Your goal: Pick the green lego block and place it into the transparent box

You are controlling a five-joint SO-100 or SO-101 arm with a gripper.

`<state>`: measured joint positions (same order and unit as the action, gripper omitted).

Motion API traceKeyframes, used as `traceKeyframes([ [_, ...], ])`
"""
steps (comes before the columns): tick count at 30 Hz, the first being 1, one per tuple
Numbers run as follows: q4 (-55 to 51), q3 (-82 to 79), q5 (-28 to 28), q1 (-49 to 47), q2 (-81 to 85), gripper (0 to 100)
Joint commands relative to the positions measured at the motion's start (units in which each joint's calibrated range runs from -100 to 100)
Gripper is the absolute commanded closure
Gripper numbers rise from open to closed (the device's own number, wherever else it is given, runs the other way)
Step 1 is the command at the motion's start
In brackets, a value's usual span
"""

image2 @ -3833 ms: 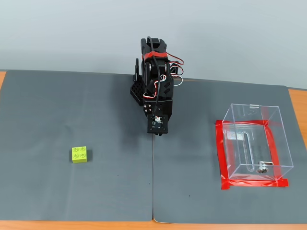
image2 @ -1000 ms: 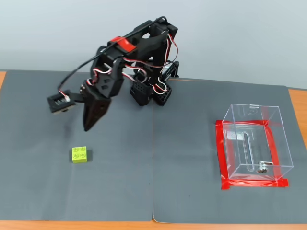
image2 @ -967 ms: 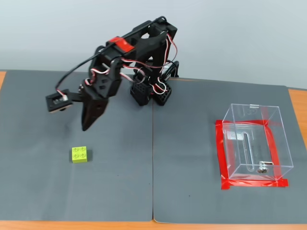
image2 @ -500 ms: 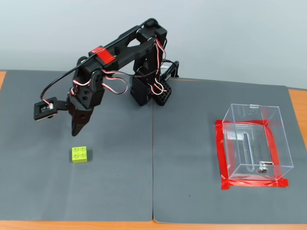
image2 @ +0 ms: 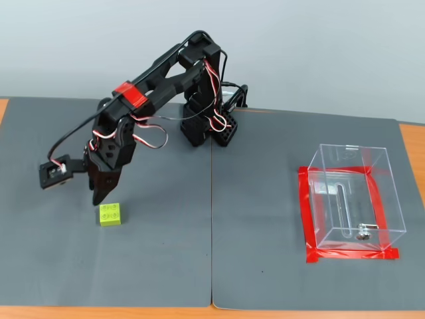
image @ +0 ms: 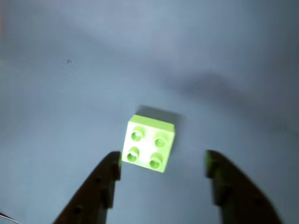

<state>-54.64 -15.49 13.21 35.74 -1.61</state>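
We see a worktop (image2: pixel 20 309) covered by two dark grey mats (image2: pixel 265 266) that meet along a seam running toward the camera in the fixed view. A black arm (image2: pixel 166 73) with a red band rises from its base at the back of the mats and reaches down to the left. At the right stands the clear box (image2: pixel 352 196), upright and open-topped, with red tape (image2: pixel 307 219) around its foot and a small metal piece (image2: pixel 362 232) at its base. The end effector (image: pixel 161 165) hangs tip-down just above and behind the green brick (image2: pixel 110 214) in the fixed view. In the wrist view its two dark fingers (image: pixel 105 179) stand wide apart, holding nothing, and the green brick (image: pixel 148 143) lies studs-up on the mat just ahead of them, nearer the left finger, not touching either as far as we can tell. The brick is well apart from the box.
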Motion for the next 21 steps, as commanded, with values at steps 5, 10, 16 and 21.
traceKeyframes([
  [5, 1.2, 2.7, 0.1, -4.2, -2.4, 72],
  [10, 1.5, 2.8, 0.2, -4.4, -6.4, 72],
  [16, 3.2, 2.2, 0.1, -4.1, -8.9, 72],
  [21, 4.5, 2.7, 0.1, -4.0, -11.0, 72],
])
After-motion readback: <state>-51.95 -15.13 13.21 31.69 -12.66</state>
